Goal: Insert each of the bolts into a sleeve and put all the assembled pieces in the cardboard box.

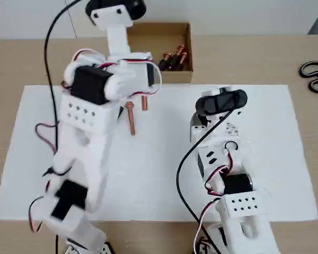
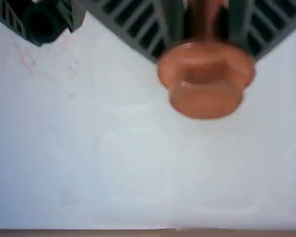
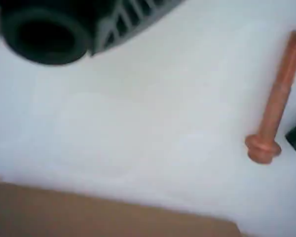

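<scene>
My left gripper (image 1: 144, 94) hangs over the white foam sheet (image 1: 159, 180), just in front of the cardboard box (image 1: 176, 77). It is shut on a copper bolt (image 1: 144, 102), held roughly level with its head (image 2: 204, 81) pointing towards the box between the grey ribbed fingers (image 2: 138, 24). A second copper bolt (image 1: 131, 118) lies flat on the sheet beside it and appears again as the lying bolt (image 3: 275, 106). Several assembled bolt-and-sleeve pieces (image 1: 173, 58) lie inside the box. My right arm (image 1: 228, 159) is folded low at the right, and its gripper (image 3: 89, 27) sits close above the sheet.
Black scissors (image 1: 315, 74) lie on the wooden table at the far right. The foam sheet covers most of the work area, and its edge meets bare table (image 3: 89, 212). Black cables trail along both arms.
</scene>
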